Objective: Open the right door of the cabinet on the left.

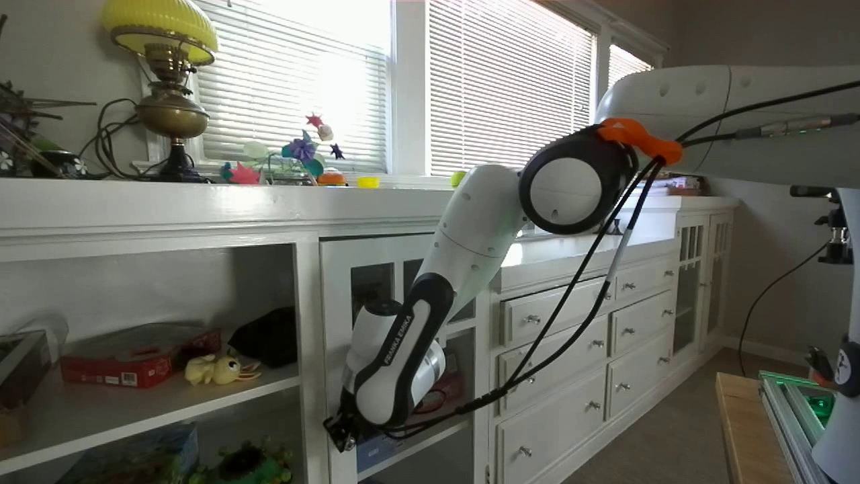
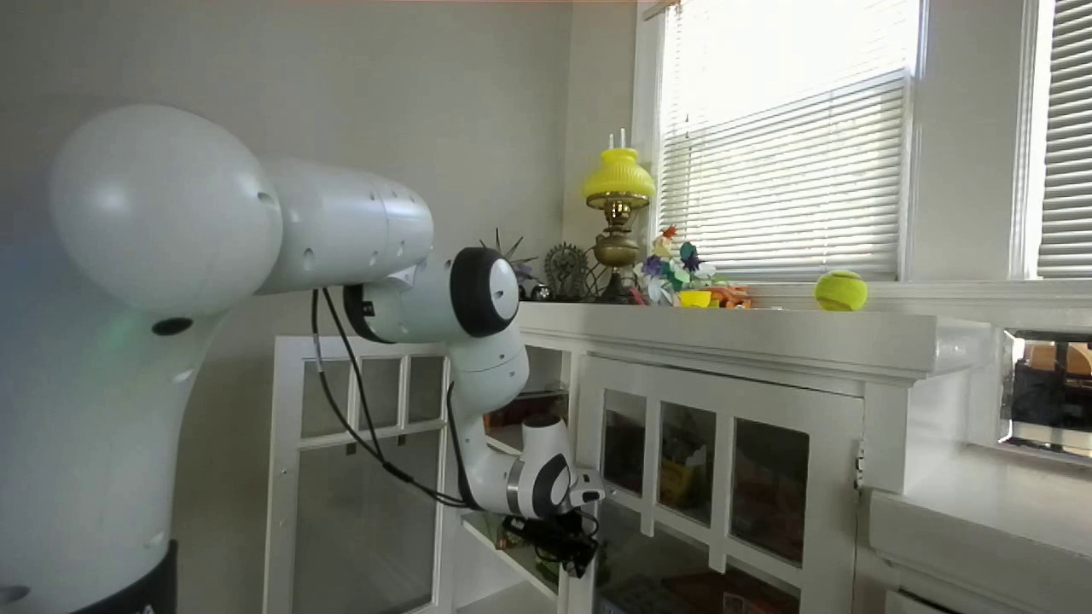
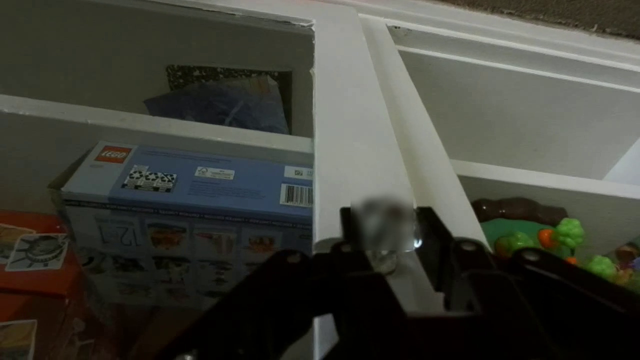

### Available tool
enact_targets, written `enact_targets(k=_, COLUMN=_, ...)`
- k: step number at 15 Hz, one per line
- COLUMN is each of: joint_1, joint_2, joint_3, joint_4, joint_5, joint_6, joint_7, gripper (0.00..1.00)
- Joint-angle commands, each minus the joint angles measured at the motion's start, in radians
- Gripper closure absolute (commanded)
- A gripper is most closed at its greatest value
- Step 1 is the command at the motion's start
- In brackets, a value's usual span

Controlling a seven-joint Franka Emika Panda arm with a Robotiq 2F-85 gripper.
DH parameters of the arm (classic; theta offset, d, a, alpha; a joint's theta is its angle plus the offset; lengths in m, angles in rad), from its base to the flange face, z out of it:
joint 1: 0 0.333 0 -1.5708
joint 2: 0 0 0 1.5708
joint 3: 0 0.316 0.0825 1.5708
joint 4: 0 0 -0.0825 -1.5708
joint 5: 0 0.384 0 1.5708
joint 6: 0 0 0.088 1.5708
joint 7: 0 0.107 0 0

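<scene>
Right door (image 2: 723, 477) | directly ahead of claw (image 3: 386, 228) | claw pinched around its knob (image 3: 382, 217)

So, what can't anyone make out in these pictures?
The knob: in the wrist view, too blurred to show its shape, between the two sides of the claw.
The open glass door: in an exterior view, the picture's lower edge cuts off its bottom.
The blue box: in the wrist view, the right door's frame hides one end; its finest print is too small to read.
</scene>
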Motion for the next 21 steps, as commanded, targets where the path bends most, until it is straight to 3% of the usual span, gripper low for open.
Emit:
enact_targets(k=1, joint_1=0.009, joint_2=0.032, joint_3=-0.002, joint_4=0.058, joint_5=0.027, joint_6=-0.018, joint_7=0.01, gripper=0.84)
enact_targets(k=4, joint_1=0.012, joint_2=0.029, joint_3=0.006, joint_4=0.048, joint_5=0.026, joint_6=-0.016, joint_7=0.006, gripper=0.89)
enact_targets(k=12, joint_1=0.032, joint_2=0.0, joint_3=0.019, joint_4=-0.022, joint_5=0.024, joint_6=0.028, joint_7=0.001, gripper=0.86)
enact_targets(k=15, joint_1=0.029, joint_2=-0.023, joint_3=0.034, joint_4=-0.076, joint_5=-0.005, joint_6=0.073, joint_7=-0.009, gripper=0.92)
enact_targets(k=21, joint_1=0.05, joint_2=-0.065, joint_3=0.034, joint_4=-0.209, joint_5=0.007, joint_6=0.194, joint_7=-0.073, gripper=0.92)
